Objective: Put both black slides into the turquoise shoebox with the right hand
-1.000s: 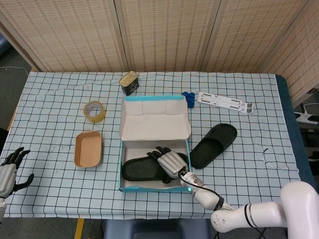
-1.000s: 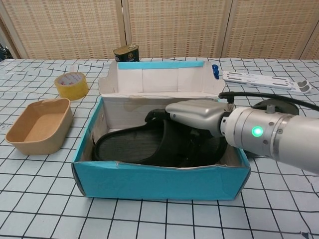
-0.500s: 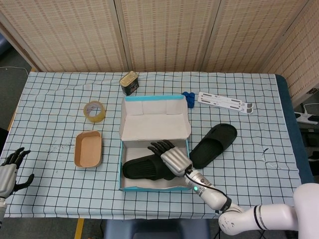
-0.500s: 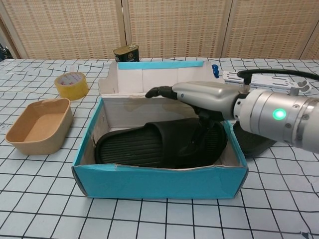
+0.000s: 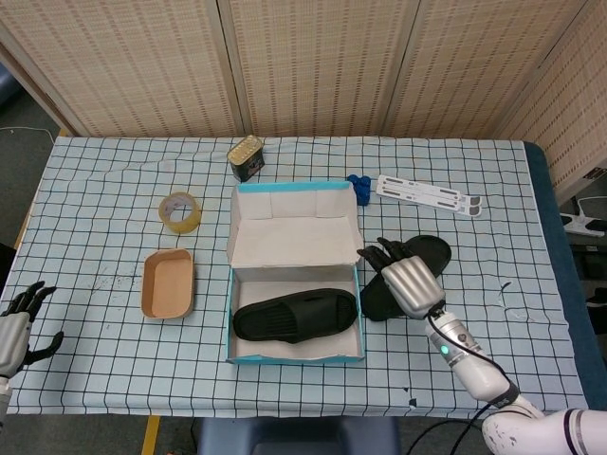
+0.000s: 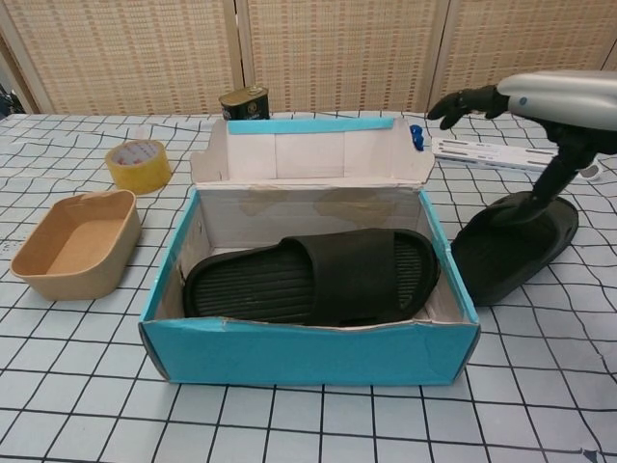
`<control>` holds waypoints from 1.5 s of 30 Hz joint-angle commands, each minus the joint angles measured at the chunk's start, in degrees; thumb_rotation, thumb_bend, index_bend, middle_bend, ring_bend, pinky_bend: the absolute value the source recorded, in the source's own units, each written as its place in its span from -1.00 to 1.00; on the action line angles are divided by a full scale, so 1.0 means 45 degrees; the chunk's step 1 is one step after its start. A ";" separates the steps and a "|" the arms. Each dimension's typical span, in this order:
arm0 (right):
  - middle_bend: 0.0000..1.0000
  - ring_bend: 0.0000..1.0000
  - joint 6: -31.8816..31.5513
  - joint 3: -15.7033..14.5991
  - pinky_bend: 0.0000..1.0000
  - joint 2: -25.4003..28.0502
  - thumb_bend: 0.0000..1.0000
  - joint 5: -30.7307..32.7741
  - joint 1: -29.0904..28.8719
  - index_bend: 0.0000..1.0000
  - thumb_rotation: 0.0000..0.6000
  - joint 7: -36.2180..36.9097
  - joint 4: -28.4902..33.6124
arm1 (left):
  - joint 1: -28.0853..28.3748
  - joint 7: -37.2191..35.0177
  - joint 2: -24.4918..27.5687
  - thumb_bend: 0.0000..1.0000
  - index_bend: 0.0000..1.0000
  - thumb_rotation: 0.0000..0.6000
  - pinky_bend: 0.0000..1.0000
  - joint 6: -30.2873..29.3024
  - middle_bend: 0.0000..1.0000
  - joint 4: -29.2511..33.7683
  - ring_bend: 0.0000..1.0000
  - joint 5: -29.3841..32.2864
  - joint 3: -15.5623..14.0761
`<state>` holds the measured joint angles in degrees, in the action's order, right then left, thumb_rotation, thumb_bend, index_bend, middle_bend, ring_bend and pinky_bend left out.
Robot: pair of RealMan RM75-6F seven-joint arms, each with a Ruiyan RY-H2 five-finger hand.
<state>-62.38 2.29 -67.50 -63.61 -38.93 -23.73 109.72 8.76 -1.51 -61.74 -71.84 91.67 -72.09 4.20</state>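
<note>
One black slide (image 5: 295,318) (image 6: 313,281) lies flat inside the turquoise shoebox (image 5: 242,357) (image 6: 308,354), its lid folded back. The second black slide (image 5: 432,253) (image 6: 516,245) lies on the tablecloth just right of the box. My right hand (image 5: 406,277) (image 6: 525,96) hovers above that slide with its fingers apart and nothing in it. In the chest view the thumb reaches down toward the slide; contact cannot be judged. My left hand (image 5: 17,327) hangs at the table's left edge, fingers spread, holding nothing.
A tan tray (image 5: 167,282) (image 6: 67,241) and a yellow tape roll (image 5: 180,210) (image 6: 138,163) sit left of the box. A tin can (image 5: 245,156) (image 6: 244,102) stands behind it. A blue object (image 5: 358,187) and a white strip (image 5: 429,195) (image 6: 511,157) lie at the back right.
My right hand let go of the slide in the box, rose out of it and moved right to above the second slide. The boxed slide lies still.
</note>
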 commanded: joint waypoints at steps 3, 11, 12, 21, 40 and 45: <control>-0.76 -1.00 0.1549 -0.0504 -0.83 0.1735 -0.93 0.0031 0.0362 -0.77 1.00 0.1651 -0.0025 | -0.0003 -0.0027 0.0006 -0.28 -0.73 1.00 -0.38 -0.0008 -0.92 0.0000 -0.83 0.0022 0.0017; -0.76 -1.00 0.2671 -0.0735 -0.89 0.3332 -0.93 -0.1059 0.0606 -0.80 1.00 0.3296 -0.0752 | 0.0037 0.0103 -0.0028 -0.28 -0.73 1.00 -0.38 0.0060 -0.92 -0.0012 -0.83 0.0126 0.0036; -0.76 -1.00 0.2877 -0.0757 -0.90 0.3439 -0.93 -0.1211 0.0605 -0.81 1.00 0.3522 -0.1021 | 0.0041 0.0155 -0.0038 -0.28 -0.73 1.00 -0.38 0.0064 -0.92 -0.0006 -0.83 0.0138 0.0029; -0.76 -1.00 0.4036 -0.0554 -0.95 0.2666 -0.93 -0.2567 0.0322 -0.81 1.00 0.5369 -0.4038 | 0.0096 0.0426 -0.0113 -0.28 -0.73 1.00 -0.38 0.0171 -0.92 -0.0022 -0.83 0.0331 0.0039; -0.76 -1.00 0.4522 -0.1292 -0.95 0.0082 -0.93 -0.6810 -0.1107 -0.80 1.00 0.9796 -0.8992 | 0.0176 0.0869 -0.0201 -0.28 -0.73 1.00 -0.38 0.0350 -0.92 -0.0074 -0.83 0.0672 0.0046; -0.76 -1.00 0.4333 -0.1738 -0.95 -0.0353 -0.93 -0.7483 -0.1364 -0.80 1.00 1.0997 -1.0000 | 0.0176 0.0969 -0.0184 -0.28 -0.73 1.00 -0.38 0.0375 -0.92 -0.0013 -0.83 0.0858 0.0084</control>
<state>-42.42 -4.46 -68.03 -95.91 -44.33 24.01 66.31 9.56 2.83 -62.59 -70.13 91.58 -68.26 4.55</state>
